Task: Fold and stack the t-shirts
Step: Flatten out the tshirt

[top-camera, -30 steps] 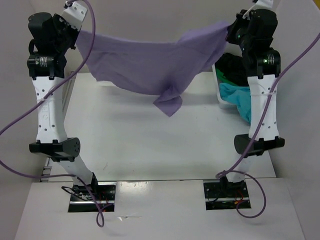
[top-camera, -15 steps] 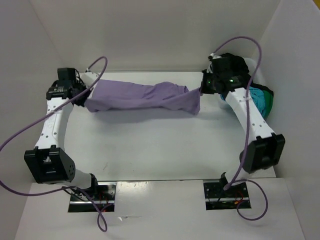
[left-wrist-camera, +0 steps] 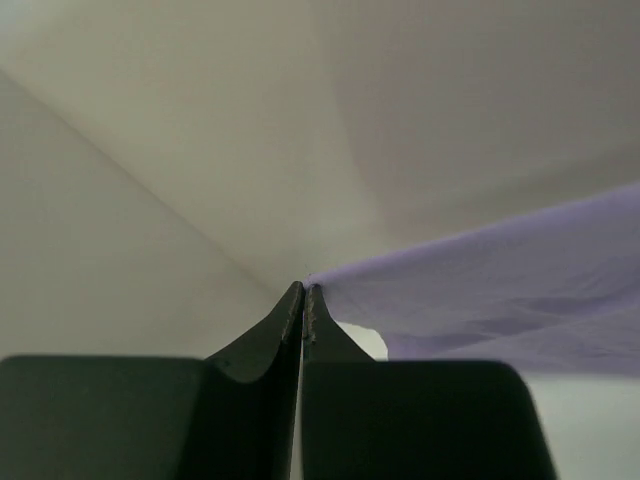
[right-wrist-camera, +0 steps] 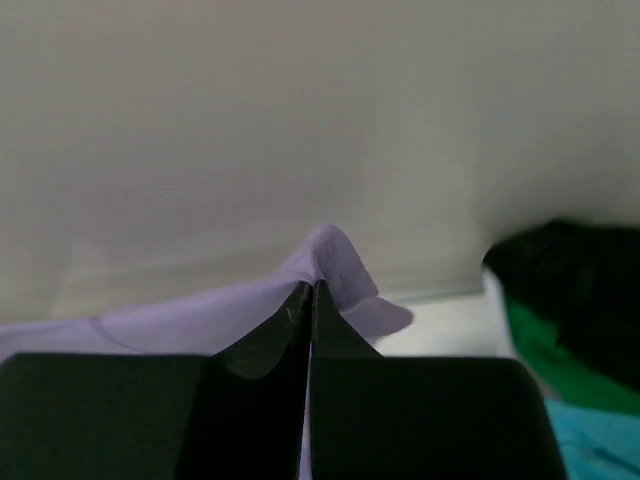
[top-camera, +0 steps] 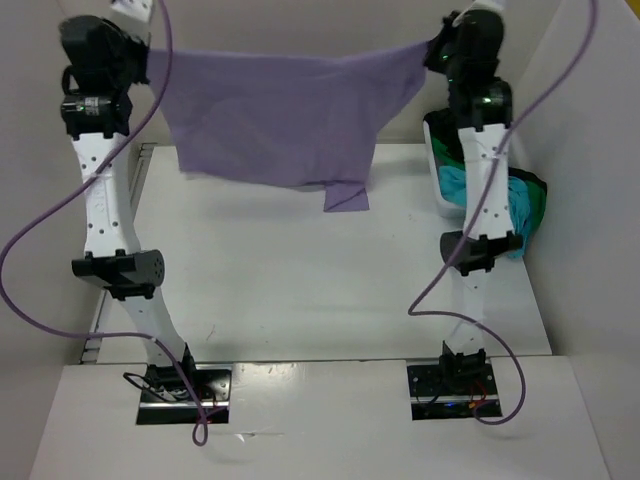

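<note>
place: robot lab | cue: white-walled table (top-camera: 300, 290) (boxed in)

White plastic bin (top-camera: 436, 180) sat below the right claw (top-camera: 434, 50), slightly right of it; white table (top-camera: 300, 290) spread underneath, leftward

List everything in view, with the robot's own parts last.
purple shirt: one, lavender, stretched in the air above the table's far side
black shirt: one, black, in the bin
green shirt: one, bright green, in the bin
turquoise shirt: one, turquoise, in the bin
bin: one, white, far right of the table
table: one, white, under the arms
cables: two, purple, one along each arm
left arm, right arm: white and black, raised
left pincer: black, shut on purple shirt
right pincer: black, shut on purple shirt
</note>
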